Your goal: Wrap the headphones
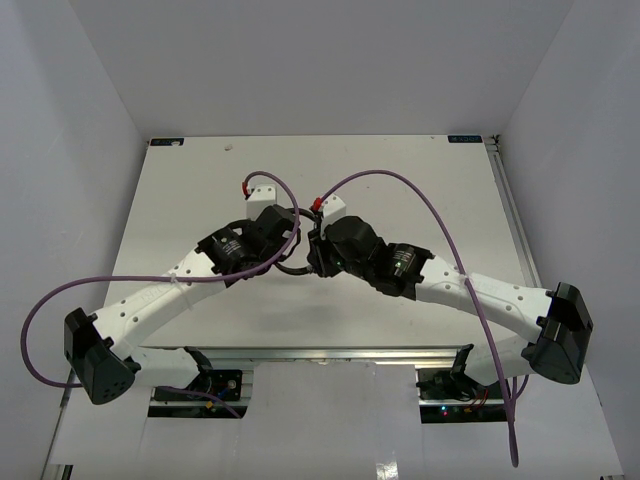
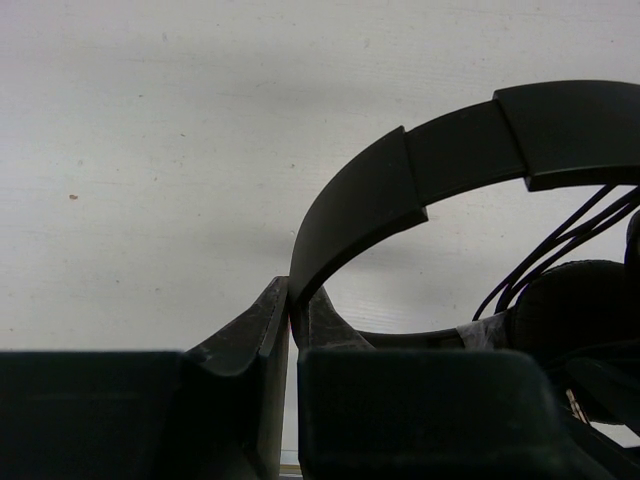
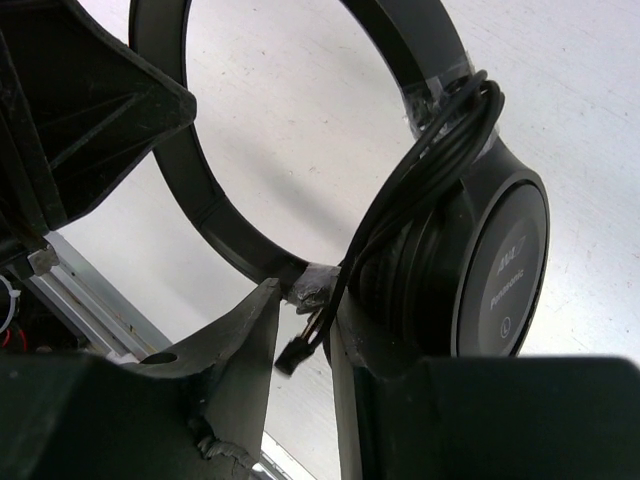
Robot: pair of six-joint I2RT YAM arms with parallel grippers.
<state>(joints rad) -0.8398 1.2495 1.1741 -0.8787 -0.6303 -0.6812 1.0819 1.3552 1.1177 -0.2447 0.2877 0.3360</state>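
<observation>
The black headphones (image 1: 296, 267) hang above the table between my two grippers. In the left wrist view, my left gripper (image 2: 291, 300) is shut on the middle bend of the arched headband (image 2: 450, 150). The cord strands (image 2: 560, 238) run down to an earcup (image 2: 580, 310) at the right. In the right wrist view, my right gripper (image 3: 303, 295) is narrowly open. The cord (image 3: 430, 170) is looped over the earcup (image 3: 500, 260), and its plug end (image 3: 292, 352) hangs in the gap between my fingers without being clamped. The second earcup is hidden.
The white table (image 1: 200, 200) has grey walls on three sides. Purple robot cables (image 1: 400, 180) arch over both arms. An aluminium rail (image 1: 330, 352) runs along the near edge between the arm bases. My left gripper's body (image 3: 80, 120) shows close by in the right wrist view.
</observation>
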